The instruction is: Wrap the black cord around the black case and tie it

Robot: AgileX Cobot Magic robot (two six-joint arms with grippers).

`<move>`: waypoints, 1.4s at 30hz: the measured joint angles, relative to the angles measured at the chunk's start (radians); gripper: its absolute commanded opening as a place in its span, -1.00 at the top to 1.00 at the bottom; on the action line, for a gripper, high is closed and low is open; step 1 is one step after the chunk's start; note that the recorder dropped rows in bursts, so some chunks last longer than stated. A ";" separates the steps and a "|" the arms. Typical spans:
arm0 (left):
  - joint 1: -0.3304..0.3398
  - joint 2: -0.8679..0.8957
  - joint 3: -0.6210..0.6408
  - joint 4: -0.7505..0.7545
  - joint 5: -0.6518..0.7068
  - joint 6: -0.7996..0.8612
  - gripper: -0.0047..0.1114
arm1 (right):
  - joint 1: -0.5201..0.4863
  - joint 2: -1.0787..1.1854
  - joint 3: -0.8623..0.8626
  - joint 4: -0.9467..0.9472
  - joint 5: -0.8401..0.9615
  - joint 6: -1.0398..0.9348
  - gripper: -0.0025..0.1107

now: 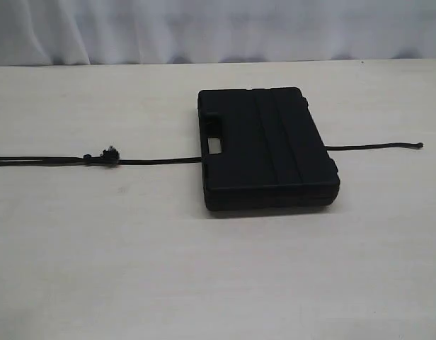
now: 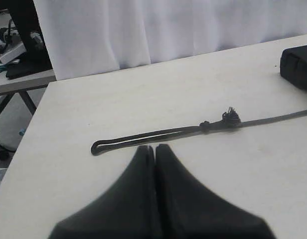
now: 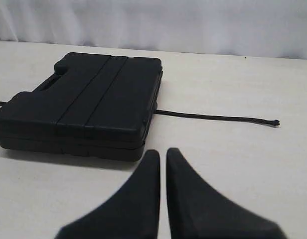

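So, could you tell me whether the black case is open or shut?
Shut: the black case lies flat with both halves pressed together.

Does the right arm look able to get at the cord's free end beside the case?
Probably yes: the black cord lies on bare table ahead of the shut right pincer, nothing between.

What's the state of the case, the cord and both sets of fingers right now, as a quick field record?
case: black case lying flat on the table, closed
cord: black cord lies straight, coming out on both sides of the case, apparently passing under it; not wrapped or tied
knot: on the long stretch, left arm's side
short end: loose on the table, right arm's side
left fingers: shut, empty, not touching the cord
right fingers: shut, empty, short of the case
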 measured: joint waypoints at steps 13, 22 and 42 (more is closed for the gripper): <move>0.000 0.000 0.000 0.000 0.000 0.000 0.92 | 0.000 0.000 0.000 0.044 -0.814 0.039 0.88; 0.000 0.000 0.000 0.000 0.000 0.000 0.92 | 0.000 -0.002 -0.095 0.040 -1.094 0.470 0.83; 0.000 0.000 0.000 0.000 0.000 0.002 0.92 | 0.000 0.646 -0.908 -0.170 0.296 0.316 -0.12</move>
